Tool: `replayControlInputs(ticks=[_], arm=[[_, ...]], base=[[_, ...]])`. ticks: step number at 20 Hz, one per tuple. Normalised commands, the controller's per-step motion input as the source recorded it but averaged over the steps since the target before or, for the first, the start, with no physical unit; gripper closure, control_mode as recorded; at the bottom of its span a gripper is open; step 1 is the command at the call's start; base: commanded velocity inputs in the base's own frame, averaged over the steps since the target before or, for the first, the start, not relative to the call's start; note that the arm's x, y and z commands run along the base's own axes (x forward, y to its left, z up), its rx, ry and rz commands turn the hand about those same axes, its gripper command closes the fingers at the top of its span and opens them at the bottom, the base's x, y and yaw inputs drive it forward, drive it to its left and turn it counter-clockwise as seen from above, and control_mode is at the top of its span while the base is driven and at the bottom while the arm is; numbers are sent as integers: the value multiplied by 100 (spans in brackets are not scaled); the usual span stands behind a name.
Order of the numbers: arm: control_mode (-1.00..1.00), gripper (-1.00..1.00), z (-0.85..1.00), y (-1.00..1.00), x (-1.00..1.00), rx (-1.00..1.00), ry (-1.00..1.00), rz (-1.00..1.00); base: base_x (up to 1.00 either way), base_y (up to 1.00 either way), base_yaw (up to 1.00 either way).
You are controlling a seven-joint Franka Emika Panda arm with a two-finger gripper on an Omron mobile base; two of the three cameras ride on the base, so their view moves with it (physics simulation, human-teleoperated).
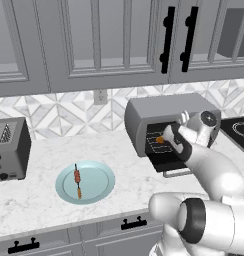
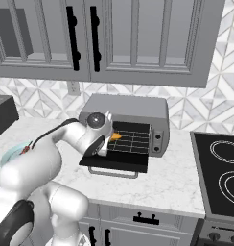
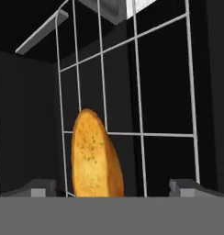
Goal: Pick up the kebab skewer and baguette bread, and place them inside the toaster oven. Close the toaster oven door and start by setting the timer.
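Note:
The baguette bread (image 3: 93,156) lies on the wire rack (image 3: 164,92) inside the toaster oven (image 1: 164,112); it also shows as a golden spot (image 2: 116,136) in the cavity. My gripper (image 3: 113,188) is at the oven's mouth, open, its fingertips (image 3: 38,189) standing wide apart on either side of the loaf without touching it. The toaster oven door (image 2: 116,161) is folded down flat, with its silver handle toward the counter's front edge. The kebab skewer (image 1: 77,180) rests on a pale blue plate (image 1: 101,192) on the counter, left of the oven.
A grey slot toaster (image 1: 9,150) stands at the far left of the counter. A black cooktop (image 2: 219,168) lies right of the oven. The oven's knobs (image 2: 157,141) are on its right side panel. Wall cabinets hang above.

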Motion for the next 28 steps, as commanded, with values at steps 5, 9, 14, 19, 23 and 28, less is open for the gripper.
replayControlInputs(ticks=[5, 9, 14, 19, 23, 28], arm=[[-100, -100, 36, 19, -52, 0, 9, 14], [-100, -100, 18, 80, -19, 0, 23, 52], [-100, -100, 0, 97, -13, -1, 24, 69], [-100, -100, -2, 100, -20, -9, 21, 66], [-100, -100, -23, 100, -29, -26, 4, 52], [-100, -100, -30, 100, -30, -25, -8, 38]], base=[[0, 0, 0], [0, 0, 0], [0, 0, 0], [0, 0, 0], [0, 0, 0], [0, 0, 0]])
